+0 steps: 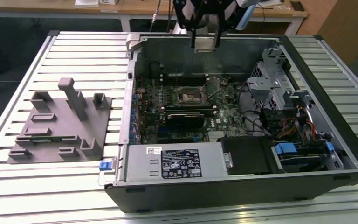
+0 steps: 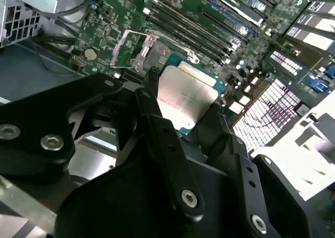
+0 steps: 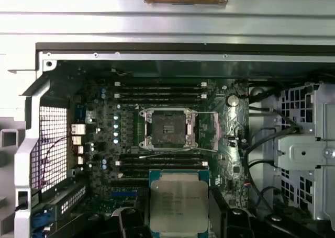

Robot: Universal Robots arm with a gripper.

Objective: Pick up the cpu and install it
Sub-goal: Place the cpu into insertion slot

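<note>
— How many chips do you count?
— One cpu, its pale metal top plain in both wrist views. The hand is clamped on it, and the second wrist view shows two black fingers, one pressed to each side of it.
— Where is it, then?
— In the air. In the exterior view it hangs over the far wall of the one open computer case, well apart from the motherboard below.
— And sockets?
— One socket, a square metal frame with a dark middle, uncovered. In the first wrist view the cpu is near it, not touching it.
— Anything else on the table?
— One grey fixture block, beside the case at the exterior view's left.
</note>
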